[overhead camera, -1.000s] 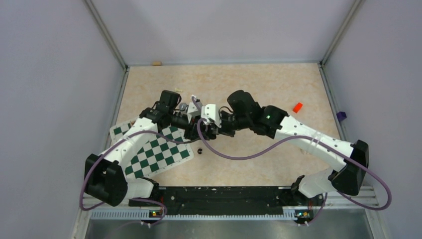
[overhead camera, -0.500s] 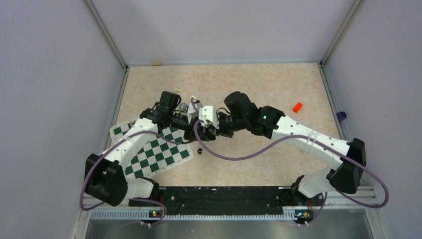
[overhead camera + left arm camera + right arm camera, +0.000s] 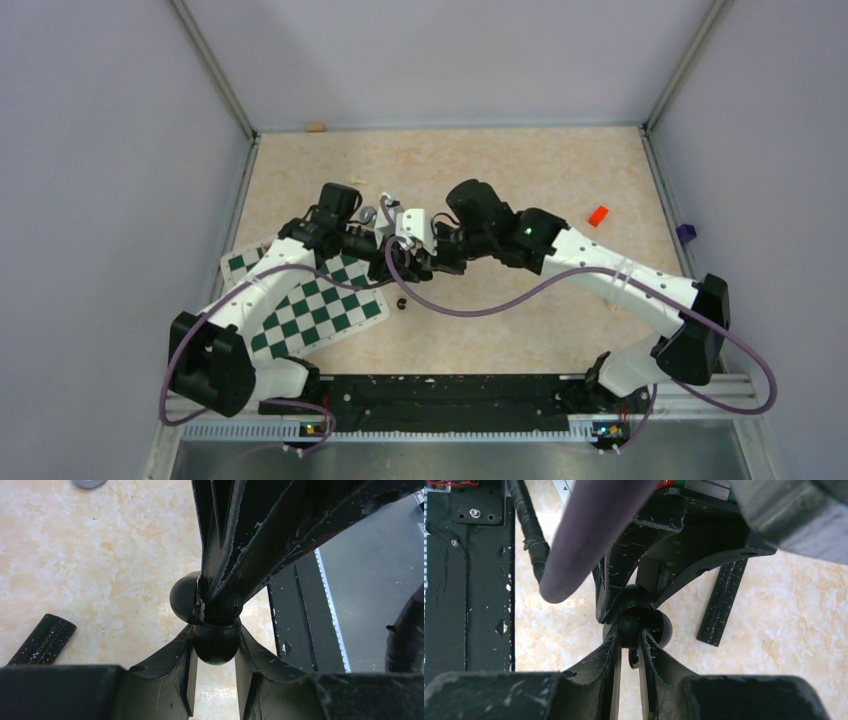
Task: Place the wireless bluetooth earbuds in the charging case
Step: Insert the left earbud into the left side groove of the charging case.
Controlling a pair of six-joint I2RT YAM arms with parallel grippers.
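Marbled tabletop (image 3: 500, 165): left gripper (image 3: 215, 655) clamps black charging case (image 3: 216, 639); right gripper (image 3: 630, 642) narrowly pinches black earbud (image 3: 631, 621).

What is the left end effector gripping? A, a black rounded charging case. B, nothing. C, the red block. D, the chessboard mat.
A: the left wrist view shows the left end effector closed on the black rounded charging case.

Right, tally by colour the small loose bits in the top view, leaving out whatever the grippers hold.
Red block: 1
Purple piece: 1
Tan block: 1
Grey piece: 1
Cream piece: 1
Black bud: 1
Total: 6
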